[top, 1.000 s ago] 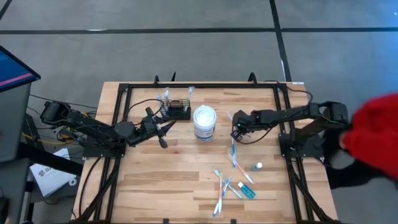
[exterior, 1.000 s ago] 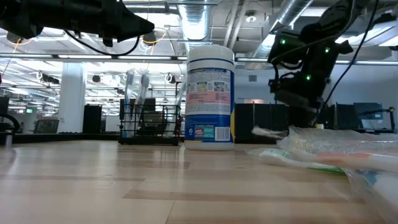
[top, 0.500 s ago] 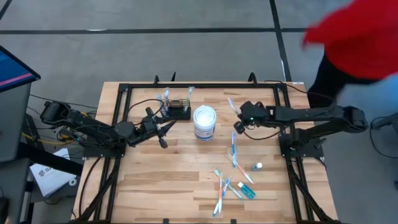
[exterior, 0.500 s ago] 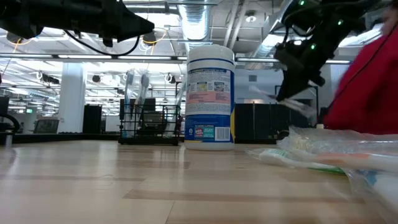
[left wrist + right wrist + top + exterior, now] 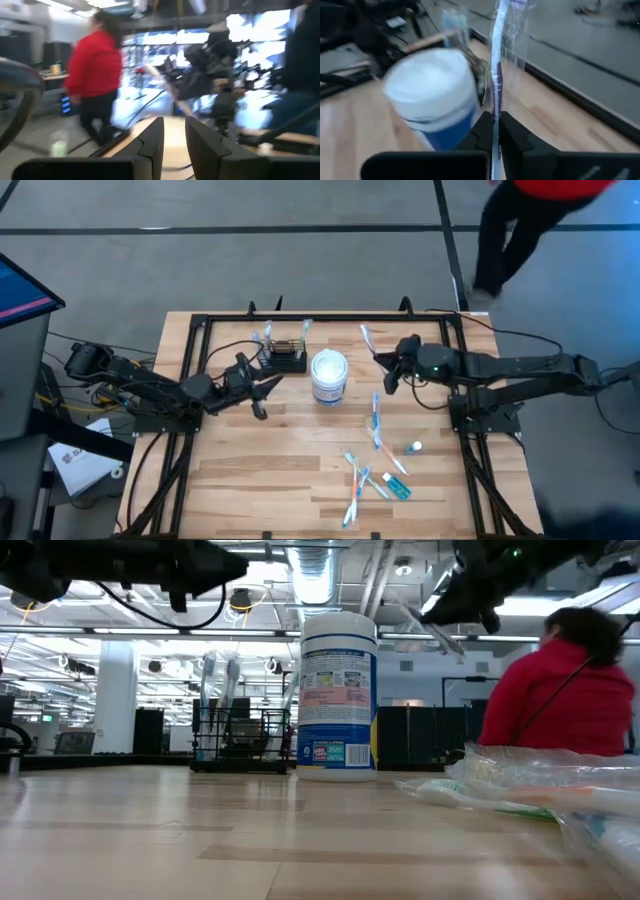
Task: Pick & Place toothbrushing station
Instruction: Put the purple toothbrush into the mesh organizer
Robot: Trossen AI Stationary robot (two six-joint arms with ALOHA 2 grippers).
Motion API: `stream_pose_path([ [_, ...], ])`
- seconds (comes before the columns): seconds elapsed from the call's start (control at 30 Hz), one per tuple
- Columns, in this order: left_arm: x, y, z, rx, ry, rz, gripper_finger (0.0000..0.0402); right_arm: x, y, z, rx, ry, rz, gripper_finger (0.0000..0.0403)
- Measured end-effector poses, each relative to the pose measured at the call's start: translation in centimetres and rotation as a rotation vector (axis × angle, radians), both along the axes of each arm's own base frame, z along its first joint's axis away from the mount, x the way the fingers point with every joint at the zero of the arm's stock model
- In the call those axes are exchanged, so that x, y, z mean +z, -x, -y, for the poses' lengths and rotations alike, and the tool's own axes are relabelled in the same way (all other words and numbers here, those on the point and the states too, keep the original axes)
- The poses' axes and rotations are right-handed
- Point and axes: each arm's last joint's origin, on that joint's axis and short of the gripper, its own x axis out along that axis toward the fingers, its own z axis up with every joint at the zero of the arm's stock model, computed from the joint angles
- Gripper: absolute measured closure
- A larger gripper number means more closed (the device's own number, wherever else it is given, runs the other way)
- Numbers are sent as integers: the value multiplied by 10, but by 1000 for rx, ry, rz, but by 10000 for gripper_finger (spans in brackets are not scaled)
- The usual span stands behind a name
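Observation:
The toothbrushing station is a small black wire rack on the table's far left part, with toothbrushes standing in it; the low view shows it too. My right gripper hangs high above the table, right of the white tub, shut on a toothbrush in a clear wrapper. That toothbrush also appears in the low view. My left gripper hovers near the rack, open with nothing between its fingers. My right gripper pinches the wrapped toothbrush between its two fingers, which come nearly level from the table's right. The long part of the brush sticks out past the fingertips, slanting up toward the far edge. It hangs clear of the table.
Several wrapped toothbrushes and a small tube lie on the near right part of the table. One more brush lies below my right gripper. A person in red moves beyond the far right corner.
My right gripper has risen from just above the table and tipped up toward level, carrying the wrapped toothbrush higher and a little toward the far edge. The person in red has walked from the table's right side to beyond its far edge.

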Motion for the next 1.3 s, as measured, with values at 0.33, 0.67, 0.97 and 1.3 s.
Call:
stream_pose_path([
  [0.33,9,2,2,-111,59,128,327,18,-9,-25,155,101,162,397],
  [0.67,22,-10,5,-151,53,182,327,26,-14,-45,257,162,257,397],
  [0.97,30,-59,-4,-161,26,146,327,28,-13,-51,294,193,266,397],
  [1.3,45,-108,-22,-247,41,190,327,29,-13,-53,305,202,264,397],
])
